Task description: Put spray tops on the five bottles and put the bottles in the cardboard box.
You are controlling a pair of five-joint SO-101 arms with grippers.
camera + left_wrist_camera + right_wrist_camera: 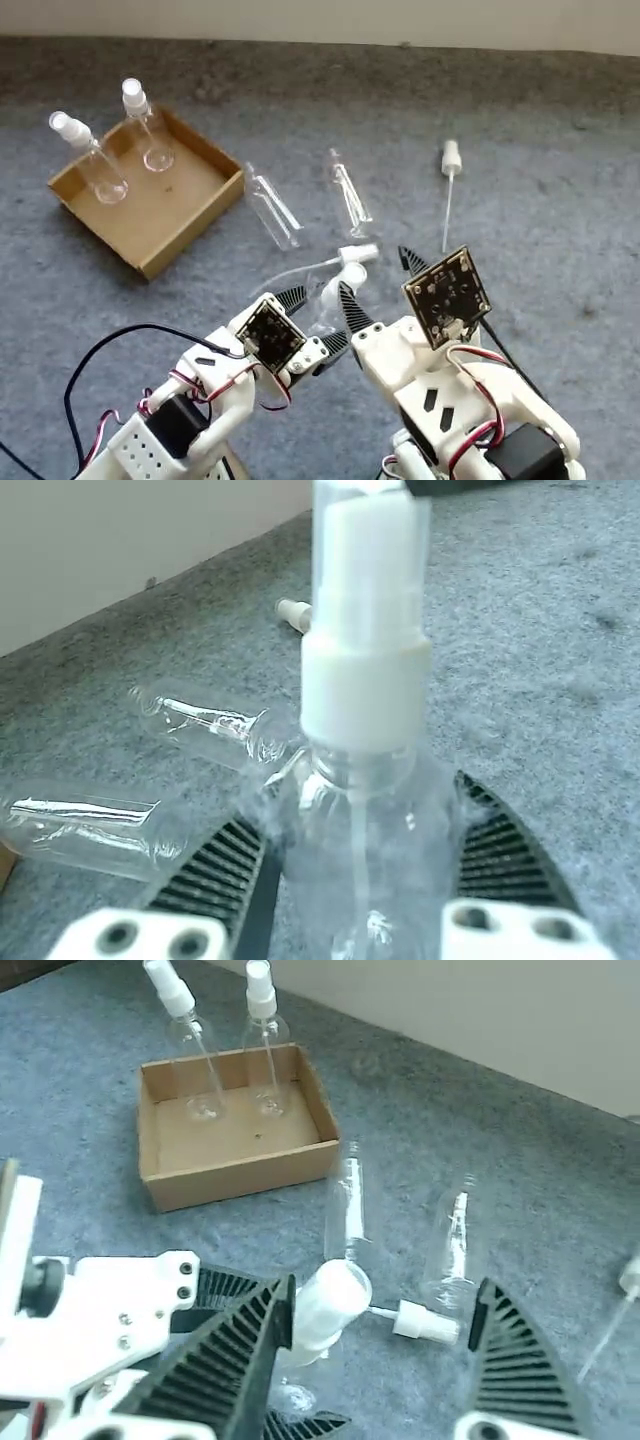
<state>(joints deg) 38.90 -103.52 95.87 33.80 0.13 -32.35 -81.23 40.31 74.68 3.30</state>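
Note:
My left gripper (314,320) is shut on a clear bottle (365,850) with a white spray top (365,670) seated on its neck. The same bottle's top (325,1305) stands just beside one finger of my right gripper (385,1295), which is open wide and holds nothing. A loose spray top (425,1322) lies on the carpet between the right fingers. Two bare bottles (272,207) (348,190) lie on their sides beyond the grippers. Another loose spray top (450,160) with a long tube lies farther right. The cardboard box (190,235) holds two upright capped bottles (95,160) (148,130).
Everything rests on grey carpet (540,200). A pale wall (400,20) runs along the far edge. A black cable (110,345) loops beside the left arm's base. Open carpet lies to the right of the far spray top.

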